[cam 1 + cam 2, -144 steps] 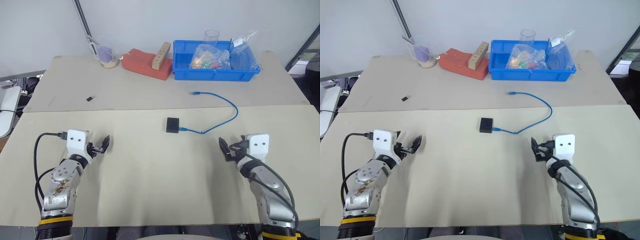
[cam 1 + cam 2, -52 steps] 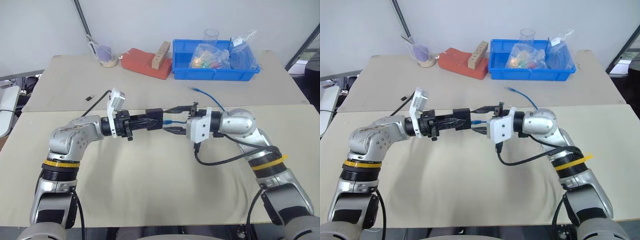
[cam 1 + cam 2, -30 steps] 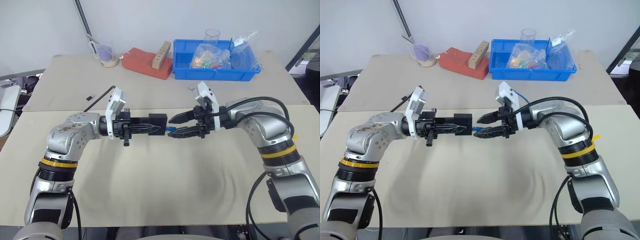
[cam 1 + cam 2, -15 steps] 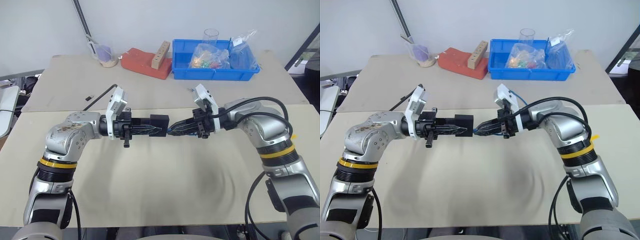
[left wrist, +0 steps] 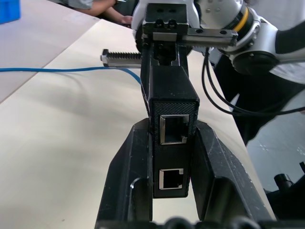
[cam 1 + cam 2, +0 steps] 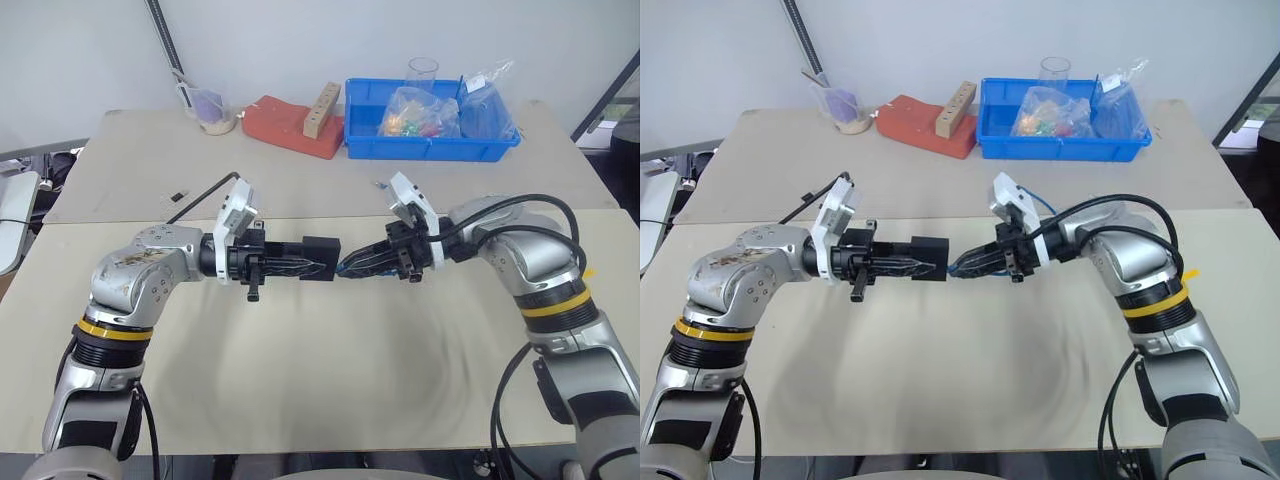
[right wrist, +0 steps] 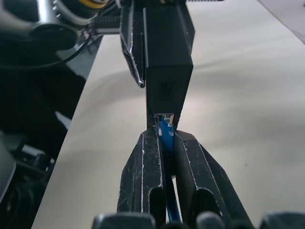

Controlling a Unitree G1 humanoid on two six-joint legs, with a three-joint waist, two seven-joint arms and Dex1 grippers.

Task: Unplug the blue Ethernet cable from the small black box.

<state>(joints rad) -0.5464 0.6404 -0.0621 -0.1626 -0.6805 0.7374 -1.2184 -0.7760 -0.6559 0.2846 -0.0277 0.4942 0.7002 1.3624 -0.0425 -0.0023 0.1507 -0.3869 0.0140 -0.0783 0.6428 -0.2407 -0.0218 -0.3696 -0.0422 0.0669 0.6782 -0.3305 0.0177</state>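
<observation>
**Inspector A:** Starting at the jaws. The left gripper (image 6: pixel 318 272) is clamping the small black box (image 6: pixel 321 259) between its two fingers, holding it up off the table (image 6: pixel 300 380). In the left wrist view the box (image 5: pixel 172 125) is showing two open network sockets, one above the other. The right gripper (image 6: pixel 352 268) is pinching narrow onto the blue Ethernet cable (image 7: pixel 165 131) right at its plug, and that plug is sitting in the box's far face.

**Inspector B:** So the plug is not out?

**Inspector A:** It is appearing seated; the right wrist view is showing blue running straight into the box with the fingertips (image 7: pixel 147 143) touching its edge.

**Inspector B:** Counts, please.

**Inspector A:** One box, one blue cable, two grippers, each with two black fingers. Farther out on the rear table: one blue bin (image 6: pixel 432 145) holding plastic bags and one clear cup (image 6: pixel 422 73); one red block (image 6: pixel 292 128) carrying one beige power strip (image 6: pixel 322 110); one small cup (image 6: pixel 213 112) by a lamp stem; one tiny black stick-like piece (image 6: pixel 179 195).

**Inspector B:** Any writing or brand marks?

**Inspector A:** I am finding none readable on the box, the cable or the bin.
</observation>
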